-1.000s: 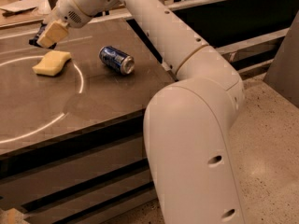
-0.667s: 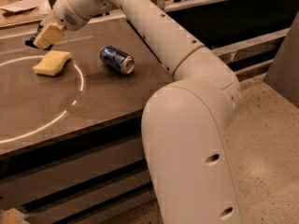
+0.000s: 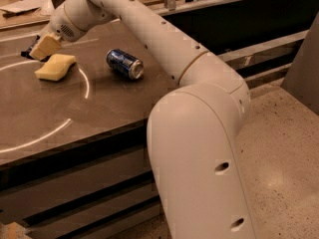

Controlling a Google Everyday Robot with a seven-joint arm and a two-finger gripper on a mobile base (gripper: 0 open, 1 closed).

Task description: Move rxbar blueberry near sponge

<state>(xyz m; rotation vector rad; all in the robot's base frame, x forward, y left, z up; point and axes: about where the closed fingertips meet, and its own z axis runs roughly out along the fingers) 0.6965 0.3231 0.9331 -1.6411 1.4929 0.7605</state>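
The robot's tool (image 3: 44, 49) hung over the desk (image 3: 99, 108), just beside the sponge (image 3: 55, 66); whether it was apart or clamped could not be told. The dark snack bar (image 3: 27, 51) peeked out against it. A soda can (image 3: 124, 63) lay nearby.

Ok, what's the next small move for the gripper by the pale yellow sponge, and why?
Probably lower the gripper and leave the dark navy flat bar wrapper on the table there. A dark sliver of it shows at the gripper, just behind the pale yellow sponge block, so it already looks near enough. Whether it is gripped, I cannot tell.
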